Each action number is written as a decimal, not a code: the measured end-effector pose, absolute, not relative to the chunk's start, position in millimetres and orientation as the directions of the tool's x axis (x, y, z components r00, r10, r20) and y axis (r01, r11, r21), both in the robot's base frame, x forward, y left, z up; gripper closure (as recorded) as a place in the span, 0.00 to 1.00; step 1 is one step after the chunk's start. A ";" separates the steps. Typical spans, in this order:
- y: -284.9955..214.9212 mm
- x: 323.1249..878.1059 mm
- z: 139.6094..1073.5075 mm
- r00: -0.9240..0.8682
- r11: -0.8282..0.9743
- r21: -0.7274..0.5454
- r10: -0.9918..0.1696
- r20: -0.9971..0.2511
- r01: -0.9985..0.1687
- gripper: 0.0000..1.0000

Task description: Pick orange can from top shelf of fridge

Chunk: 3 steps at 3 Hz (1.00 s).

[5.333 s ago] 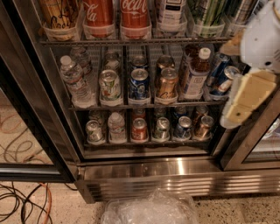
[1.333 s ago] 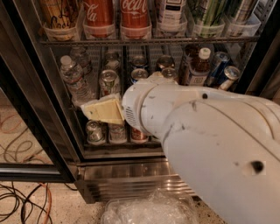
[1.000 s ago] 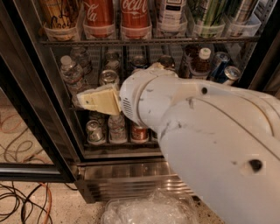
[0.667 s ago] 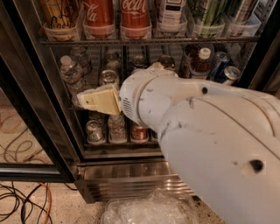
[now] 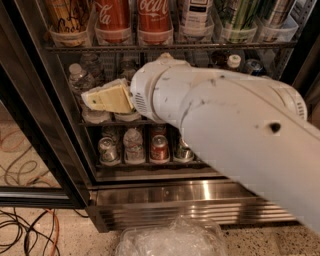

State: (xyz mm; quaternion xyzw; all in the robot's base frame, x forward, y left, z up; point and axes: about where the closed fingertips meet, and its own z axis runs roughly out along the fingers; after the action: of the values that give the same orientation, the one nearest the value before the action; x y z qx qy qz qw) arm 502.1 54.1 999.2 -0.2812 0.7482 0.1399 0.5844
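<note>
The tall golden-orange metal drink can with black cursive script [image 5: 67, 17] stands at the left end of the top shelf [image 5: 165, 47], a dark wire rack inside the black-framed glass-door drinks fridge [image 5: 37, 117]. The can sits in a clear plastic tray, and its lid is cut off by the upper edge of the view. To its right on the same rack stand two red Coca-Cola cans [image 5: 114, 20], then a white-labelled bottle [image 5: 195, 15] and green cans [image 5: 240, 20] toward the right end.

The robot's thick white arm [image 5: 225, 120] crosses the view from the lower right. It hides most of the middle rack and the right part of the bottom rack. At its end the cream-coloured wedge-shaped gripper [image 5: 95, 100] points left in front of the middle rack, well below the orange can and apart from it. Nothing shows in its grasp, and it is fully parted. A clear plastic water bottle [image 5: 79, 80] stands just behind its tip.

On the bottom rack short cans stand in a row, among them a red one [image 5: 160, 149]. Below them runs the ribbed stainless-steel base [image 5: 190, 212]. On the speckled floor, cables [image 5: 30, 232] lie at the lower left and crumpled clear plastic [image 5: 170, 242] lies in front of the base.
</note>
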 end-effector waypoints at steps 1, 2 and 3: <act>88.4 529.7 1005.1 -0.120 0.712 -0.111 -0.266 -0.956 -0.693 0.00; 103.8 539.2 1007.5 -0.089 0.605 -0.103 -0.279 -0.956 -0.790 0.00; 113.7 524.2 1005.5 -0.024 0.506 -0.135 -0.296 -0.955 -0.852 0.00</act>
State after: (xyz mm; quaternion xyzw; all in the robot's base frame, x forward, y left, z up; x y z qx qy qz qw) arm 524.2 113.7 1005.5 -0.4283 0.6697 0.2518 0.5519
